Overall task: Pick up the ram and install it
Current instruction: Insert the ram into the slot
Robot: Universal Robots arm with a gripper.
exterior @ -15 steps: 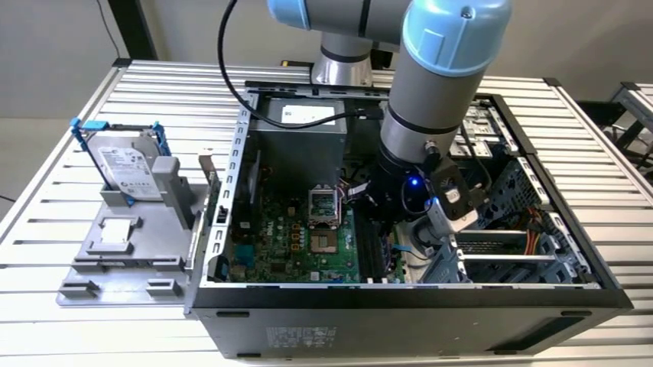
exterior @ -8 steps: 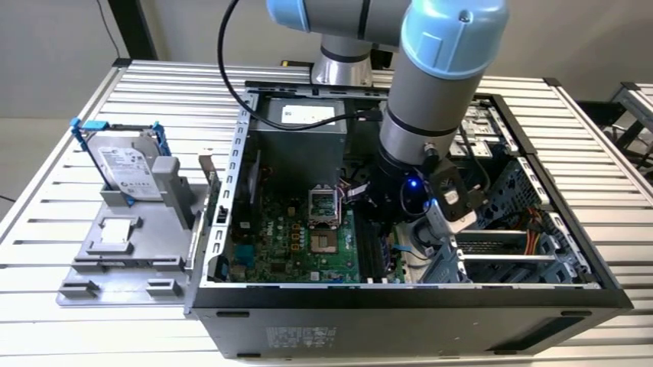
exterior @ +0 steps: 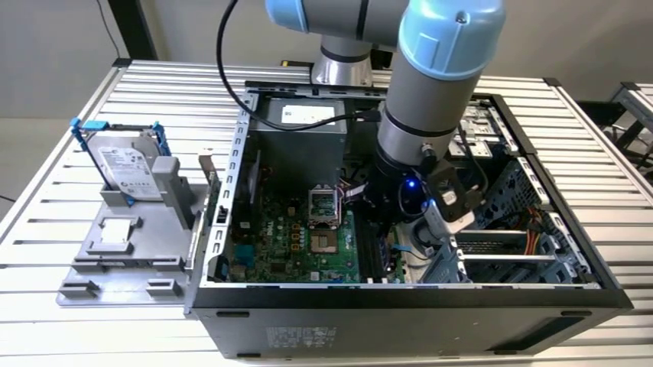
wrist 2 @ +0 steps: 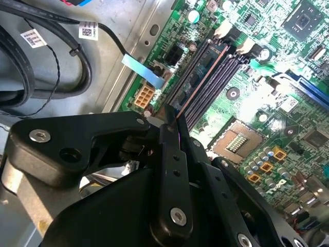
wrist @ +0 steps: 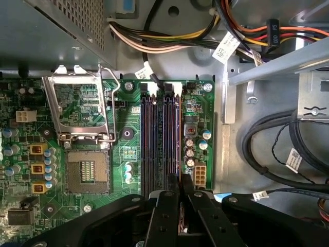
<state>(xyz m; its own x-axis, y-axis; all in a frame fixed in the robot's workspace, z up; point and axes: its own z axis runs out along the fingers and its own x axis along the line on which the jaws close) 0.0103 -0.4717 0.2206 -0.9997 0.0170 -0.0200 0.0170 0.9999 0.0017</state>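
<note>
From the exterior view, the one arm (exterior: 429,115) reaches down into the open computer case (exterior: 408,294), its gripper (exterior: 393,222) low over the green motherboard (exterior: 296,245); outside the case, on the exterior view's left, a grey tray (exterior: 122,252) holds one hard drive (exterior: 128,164) in a blue frame and one small square chip (exterior: 115,232). Now the second wrist view: the two black fingers (wrist 2: 172,170) are pinched together on the ram (wrist 2: 203,77), a thin stick seen edge-on, lying along the dark slots (wrist 2: 216,85). And the first wrist view: the gripper (wrist: 180,193) sits at the near end of four slots (wrist: 160,139), one open processor socket (wrist: 85,167) beside them, the ram's edge (wrist: 179,149) running along the outermost slot.
</note>
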